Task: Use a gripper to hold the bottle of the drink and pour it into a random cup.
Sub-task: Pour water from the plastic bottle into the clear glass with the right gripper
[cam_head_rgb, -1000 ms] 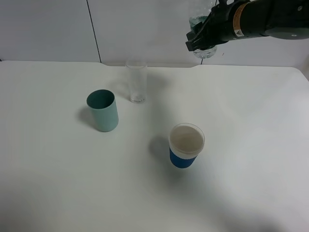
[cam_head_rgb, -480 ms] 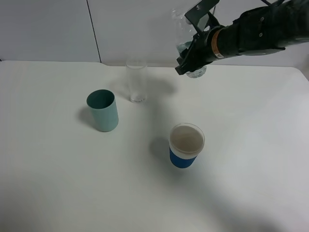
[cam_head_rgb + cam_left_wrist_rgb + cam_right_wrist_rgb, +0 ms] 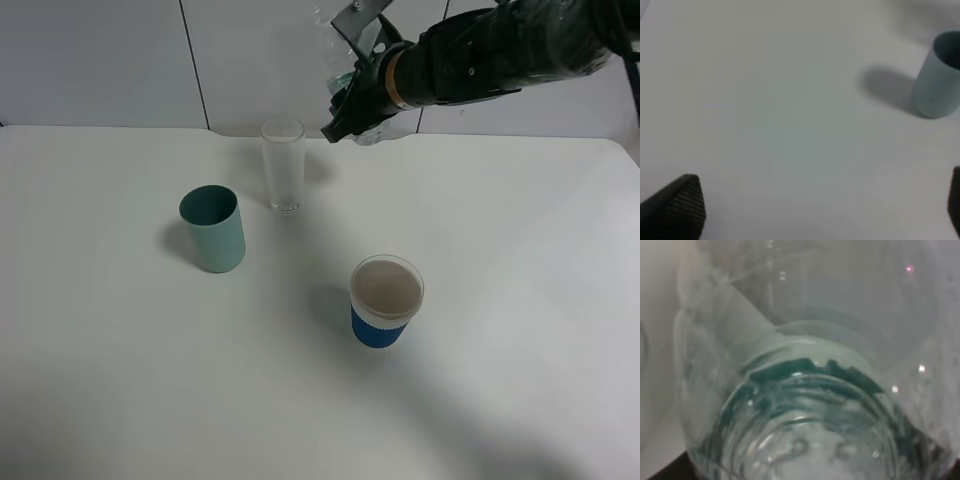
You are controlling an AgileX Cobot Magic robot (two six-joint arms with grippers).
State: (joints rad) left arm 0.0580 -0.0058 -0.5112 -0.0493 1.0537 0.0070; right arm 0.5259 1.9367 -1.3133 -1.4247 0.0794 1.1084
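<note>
The right claw (image 3: 338, 92) reaches in from the upper right of the high view and is pinched onto the bottle (image 3: 347, 78), holding it in the air near the top middle of the frame, in front of the pale wall (image 3: 100, 60). Only slivers of the bottle show around the black fingers: a patch of dark green label and a bit of clear plastic below the claw, so its exact lean is hard to read. The glass tumbler (image 3: 283, 165) stands upright on the white counter (image 3: 520, 300), down and to the left of the held bottle and apart from it. A teal cup (image 3: 213, 228) stands further to the lower left, and a white paper cup (image 3: 386, 300) with a blue sleeve sits nearer the middle of the frame, well apart from both. The right wrist view is filled by clear ribbed plastic with the green label band across it. The left claw (image 3: 815, 205) does not show in the high view. In its own wrist view it is spread wide, with one textured fingertip (image 3: 680, 202) at the lower left and the other just cutting into the right edge. It grips nothing, and the teal cup stands at the upper right of that view.
</note>
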